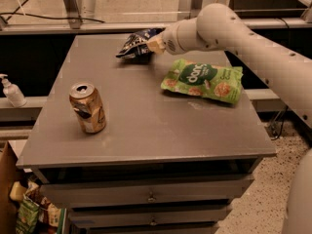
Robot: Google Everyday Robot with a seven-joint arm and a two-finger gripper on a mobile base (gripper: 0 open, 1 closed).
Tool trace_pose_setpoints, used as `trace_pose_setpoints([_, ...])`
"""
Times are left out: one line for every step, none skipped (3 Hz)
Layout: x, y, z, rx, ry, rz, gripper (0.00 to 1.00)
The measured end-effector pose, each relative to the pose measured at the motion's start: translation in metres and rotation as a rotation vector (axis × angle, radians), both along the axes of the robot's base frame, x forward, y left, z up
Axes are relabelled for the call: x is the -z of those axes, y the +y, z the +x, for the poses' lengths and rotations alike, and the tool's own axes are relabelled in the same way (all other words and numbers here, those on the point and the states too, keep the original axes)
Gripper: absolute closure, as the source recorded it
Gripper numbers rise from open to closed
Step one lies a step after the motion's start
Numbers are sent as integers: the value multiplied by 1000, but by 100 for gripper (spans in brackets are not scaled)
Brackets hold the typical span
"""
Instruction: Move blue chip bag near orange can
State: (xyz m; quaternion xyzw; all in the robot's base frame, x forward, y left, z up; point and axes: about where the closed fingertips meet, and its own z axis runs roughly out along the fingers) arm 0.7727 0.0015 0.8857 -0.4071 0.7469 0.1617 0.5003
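Observation:
The blue chip bag (132, 44) is a crinkled navy bag with white markings at the far middle of the grey table (161, 130). My gripper (155, 44) is at the bag's right end, shut on it. The bag is tilted and raised a little off the tabletop, with a shadow under it. The orange can (87, 107), dented with a silver top, stands upright at the front left of the table, well apart from the bag.
A light-green snack bag (204, 79) lies flat on the table's right side, just below my arm. A white pump bottle (12, 91) stands on a ledge left of the table. Drawers sit under the tabletop; clutter is on the floor at the lower left.

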Motion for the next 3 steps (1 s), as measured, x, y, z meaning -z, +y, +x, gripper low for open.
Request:
trace_pose_setpoints([-13, -3, -26, -44, -3, 34, 100])
trace_pose_setpoints([-27, -2, -63, -105, 12, 77, 100])
trace_pose_setpoints([-29, 6, -110, -189, 60, 117, 100])
